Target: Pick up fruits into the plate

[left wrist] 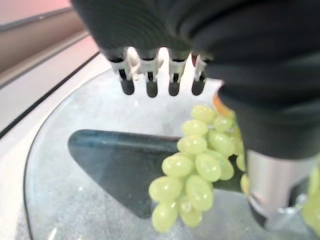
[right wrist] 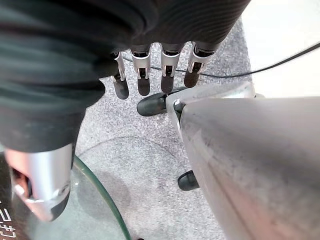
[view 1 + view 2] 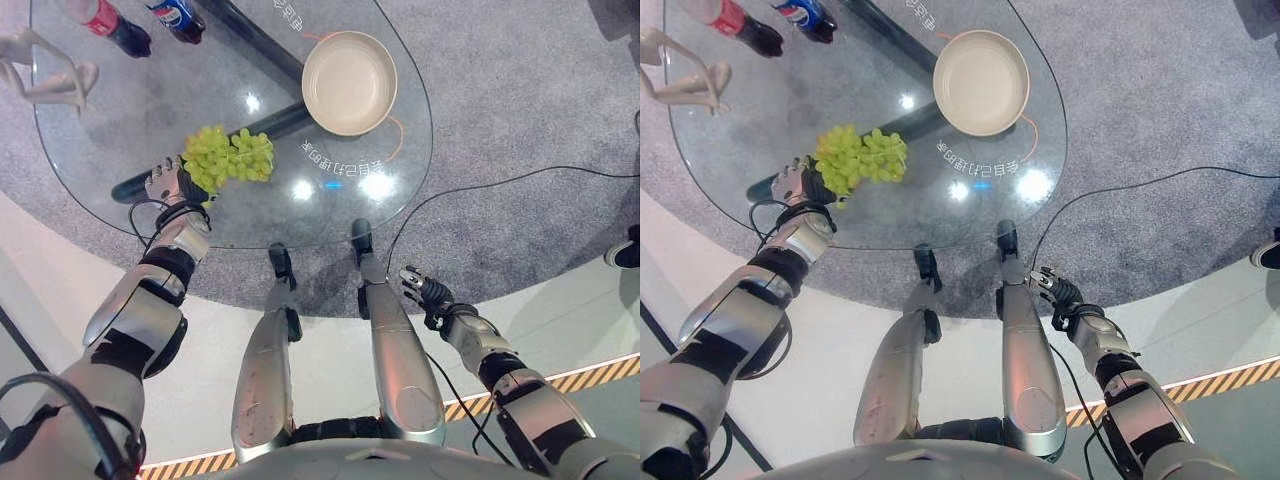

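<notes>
Green grape bunch (image 3: 228, 157) on glass surface (image 3: 120, 120); left hand (image 3: 165, 183) beside it, fingers straight, ungrasped. Right hand (image 3: 425, 291) idle, relaxed. Advised: close low around the cluster, then carry to the cream plate (image 3: 349, 82).

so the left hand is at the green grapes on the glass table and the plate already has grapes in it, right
Not quite: the plate is empty, as the left eye view shows. The left hand is indeed at the green grapes on the glass table.

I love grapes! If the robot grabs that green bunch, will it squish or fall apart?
Probably a bit floppy: the grapes are many loose round berries, so some may dangle. The left hand beside them should squeeze gently, since grapes likely bruise. On the smooth glass table, pushed grapes might roll.
</notes>
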